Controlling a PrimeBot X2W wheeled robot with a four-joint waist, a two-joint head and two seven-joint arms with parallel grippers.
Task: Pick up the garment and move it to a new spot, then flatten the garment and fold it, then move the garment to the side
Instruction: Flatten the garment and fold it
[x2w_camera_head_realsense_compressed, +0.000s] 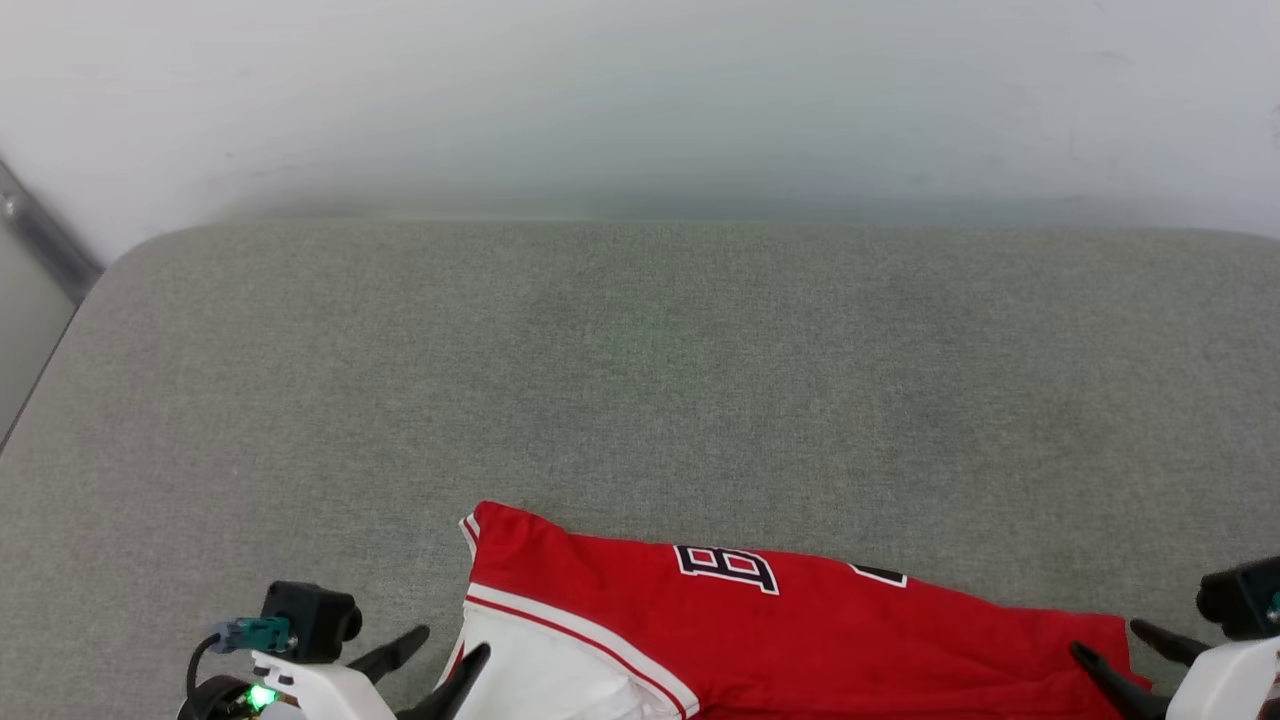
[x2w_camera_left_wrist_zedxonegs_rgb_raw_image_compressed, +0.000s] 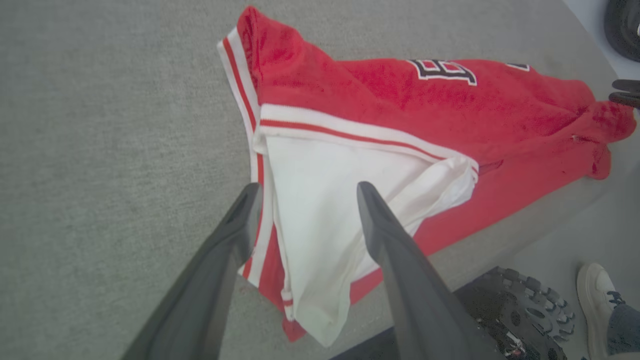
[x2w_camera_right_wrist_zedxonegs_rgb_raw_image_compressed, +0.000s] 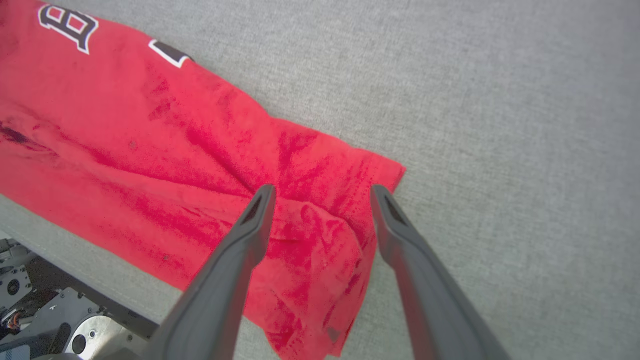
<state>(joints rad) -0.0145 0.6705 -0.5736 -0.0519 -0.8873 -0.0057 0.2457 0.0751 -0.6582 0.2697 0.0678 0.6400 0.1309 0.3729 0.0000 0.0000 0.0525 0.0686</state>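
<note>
Jaws released on both arms; red shirt (x2w_camera_head_realsense_compressed: 800, 630) bunched along the near edge of the grey surface (x2w_camera_head_realsense_compressed: 640, 380).
Left jaws spread wide above the white sleeve (x2w_camera_left_wrist_zedxonegs_rgb_raw_image_compressed: 320, 200), right jaws spread wide above the shirt's red corner (x2w_camera_right_wrist_zedxonegs_rgb_raw_image_compressed: 325, 230), nothing gripped; all the fabric lying inside the surface's edge; black lettering partly showing.

Bright, even, diffuse light leaves only faint, soft shadows on the grey cloth surface (x2w_camera_head_realsense_compressed: 640, 350); the pale wall (x2w_camera_head_realsense_compressed: 640, 90) in the head view looks washed out and hazy; the garment (x2w_camera_right_wrist_zedxonegs_rgb_raw_image_compressed: 150, 150) shows oversaturated, blotchy red in the wrist views; the dark fingers (x2w_camera_left_wrist_zedxonegs_rgb_raw_image_compressed: 400, 280) nearest the lens blur slightly.
</note>
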